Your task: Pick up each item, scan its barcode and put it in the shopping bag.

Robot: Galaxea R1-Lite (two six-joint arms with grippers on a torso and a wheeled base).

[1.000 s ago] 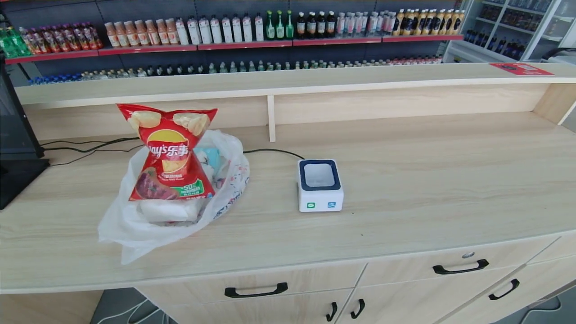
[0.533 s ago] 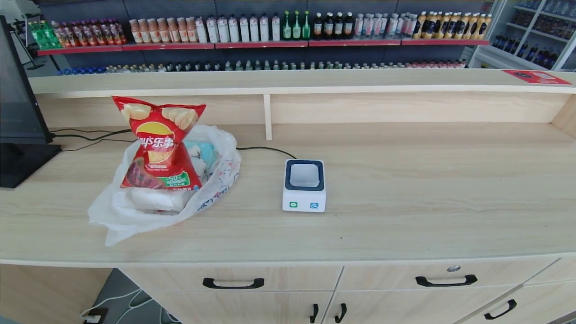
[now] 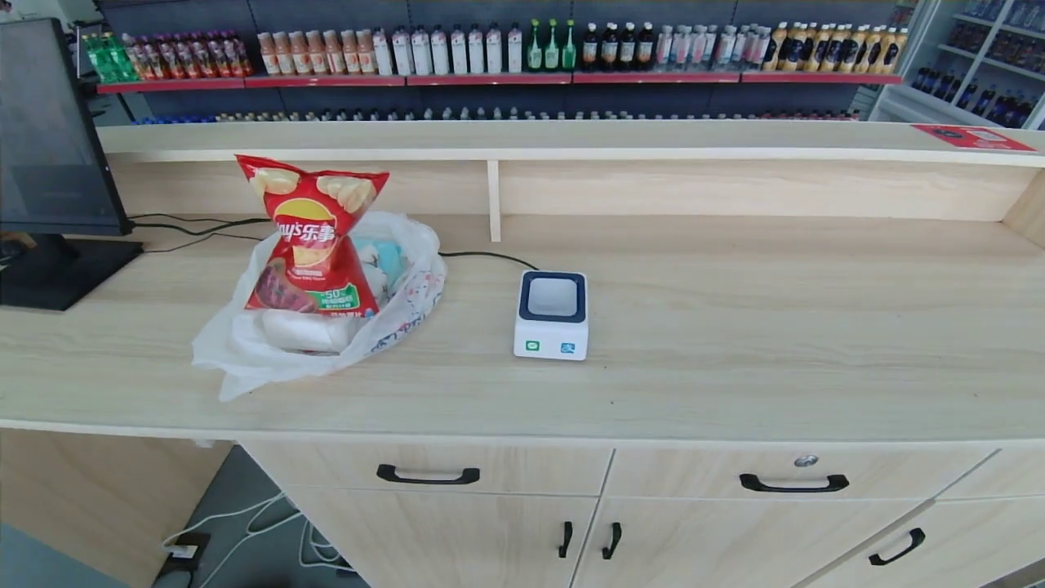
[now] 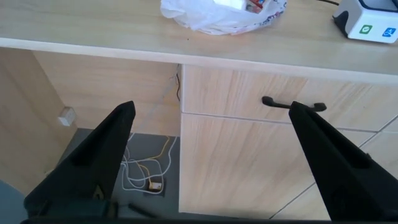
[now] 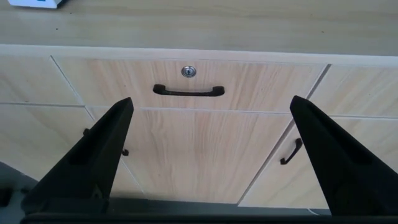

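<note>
**Bag and contents.** The bag (image 3: 237, 363) lies slumped and open-mouthed on the counter (image 3: 735, 327), higher than the left pincer (image 4: 210, 107) and beyond it, well apart. The chips (image 3: 314, 245) stand upright in the bag with their top clear of the rim. A white pack (image 3: 306, 331) lies in front of the chips, and a pale blue item (image 3: 384, 265) is tucked behind; what it is cannot be told.

**Scanner.** The scanner (image 3: 552, 314) sits window up, near the bag on the side toward the right pincer (image 5: 211, 101). It is above both pincers and touches neither.

**Pincers.** The left pincer is spread wide and holds nothing; it hangs below the counter edge, facing a drawer handle (image 4: 292, 104). The right pincer is likewise spread wide and bare; it is level with the keyed drawer's handle (image 5: 188, 91), well apart from the bag.

**Progress (judgement).**
- Every item in sight is already in the bag, and neither pincer carries one.
- Bagging therefore appears done, or nearly so.
- Whether each barcode was read cannot be told.
- What may remain is at most a check for further items beyond the counter's visible part.
</note>
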